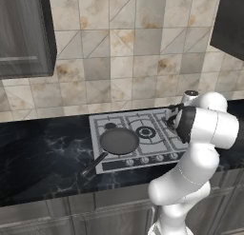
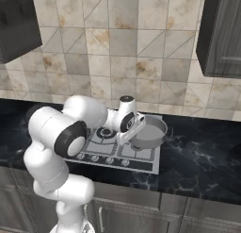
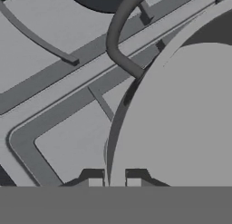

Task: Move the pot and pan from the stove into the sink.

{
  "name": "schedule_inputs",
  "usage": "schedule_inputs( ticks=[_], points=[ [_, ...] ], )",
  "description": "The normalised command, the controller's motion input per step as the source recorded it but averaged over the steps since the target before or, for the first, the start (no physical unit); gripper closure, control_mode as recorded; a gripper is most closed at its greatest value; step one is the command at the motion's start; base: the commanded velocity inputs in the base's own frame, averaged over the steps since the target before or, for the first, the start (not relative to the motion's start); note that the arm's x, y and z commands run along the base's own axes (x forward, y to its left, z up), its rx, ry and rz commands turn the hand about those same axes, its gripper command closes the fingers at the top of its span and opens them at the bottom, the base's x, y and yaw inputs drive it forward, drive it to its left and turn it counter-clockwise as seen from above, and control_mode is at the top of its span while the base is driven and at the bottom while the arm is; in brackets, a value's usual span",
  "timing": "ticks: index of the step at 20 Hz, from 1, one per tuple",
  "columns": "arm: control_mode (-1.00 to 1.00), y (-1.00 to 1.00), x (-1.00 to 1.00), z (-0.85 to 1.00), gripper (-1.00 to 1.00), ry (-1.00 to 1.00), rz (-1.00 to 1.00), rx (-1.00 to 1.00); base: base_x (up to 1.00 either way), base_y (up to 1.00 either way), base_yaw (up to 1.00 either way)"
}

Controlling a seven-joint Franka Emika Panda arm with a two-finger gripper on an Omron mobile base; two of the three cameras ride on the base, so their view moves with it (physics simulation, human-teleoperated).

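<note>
1. The pot (image 2: 149,132) sits at the right rear of the stove (image 1: 138,139), close by the right edge of the cooktop. It is a round silver-grey vessel with straight low walls and a pale grey inside; the hand view shows its thin rim (image 3: 118,128) curving up past a small looped side handle (image 3: 118,41).

2. The pincer (image 3: 114,182) is closed on the pot's rim, one tip inside the wall and one outside, so it has the pot by its near edge.

3. As a judgement, the pot looks stiff and smooth, probably fairly heavy for a hold on one side. A rim pinch on bare metal may slip or let the pot swing, so it calls for a slow, level lift.

4. The pan (image 1: 118,141) lies on the front left burner, flat, dark grey and shallow, well apart from the pot. Its long thin handle (image 1: 95,163) reaches over the stove's front edge above the dark marbled desk (image 1: 43,158). That handle seems the natural place to grasp it.

5. Both vessels are on the stove, so neither transfer to the sink is done yet.
</note>
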Motion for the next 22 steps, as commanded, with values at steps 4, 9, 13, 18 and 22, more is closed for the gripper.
schedule_inputs(
  ticks=[4,9,13,18,22],
  points=[
    [-1.0,0.0,-0.02,0.61,1.0,-0.06,0.0,0.05,0.0,0.0,0.0],
    [-1.0,0.01,-0.08,0.73,1.0,-0.04,0.02,0.04,0.0,0.0,0.0],
    [-1.0,0.06,-0.22,0.76,1.0,-0.01,0.05,0.01,0.0,0.0,0.0],
    [-1.0,0.08,-0.36,0.77,1.0,0.0,0.07,0.0,0.0,0.0,0.0],
    [-1.0,0.13,-0.51,0.66,1.0,-0.03,0.09,0.0,0.0,0.0,0.0]
  ],
)
